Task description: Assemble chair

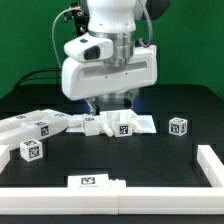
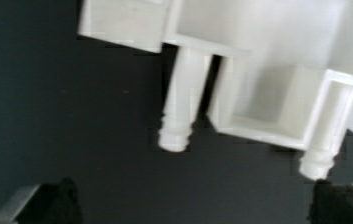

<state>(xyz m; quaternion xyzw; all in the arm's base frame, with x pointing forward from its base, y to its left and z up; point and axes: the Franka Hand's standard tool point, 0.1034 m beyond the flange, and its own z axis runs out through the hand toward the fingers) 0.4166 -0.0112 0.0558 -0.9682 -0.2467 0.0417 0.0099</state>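
Observation:
The chair's white pieces lie apart on the black table. In the exterior view, one tagged piece (image 1: 121, 124) lies in the middle, right under my gripper (image 1: 108, 106). More tagged panels and bars (image 1: 38, 129) lie on the exterior view's left, and a small tagged block (image 1: 178, 126) sits on its right. The wrist view shows a white piece (image 2: 271, 95) with two round pegs (image 2: 182, 105) pointing toward my gripper (image 2: 199, 205). Its dark fingertips (image 2: 48, 202) stand wide apart, open, with only bare table between them. They hover short of the pegs without touching them.
A raised white rim (image 1: 212, 166) borders the table along the front and the exterior view's right. The marker board (image 1: 92, 181) lies at the front edge. A green backdrop stands behind the table, and the arm's large white body (image 1: 108, 60) hides the area behind the middle piece.

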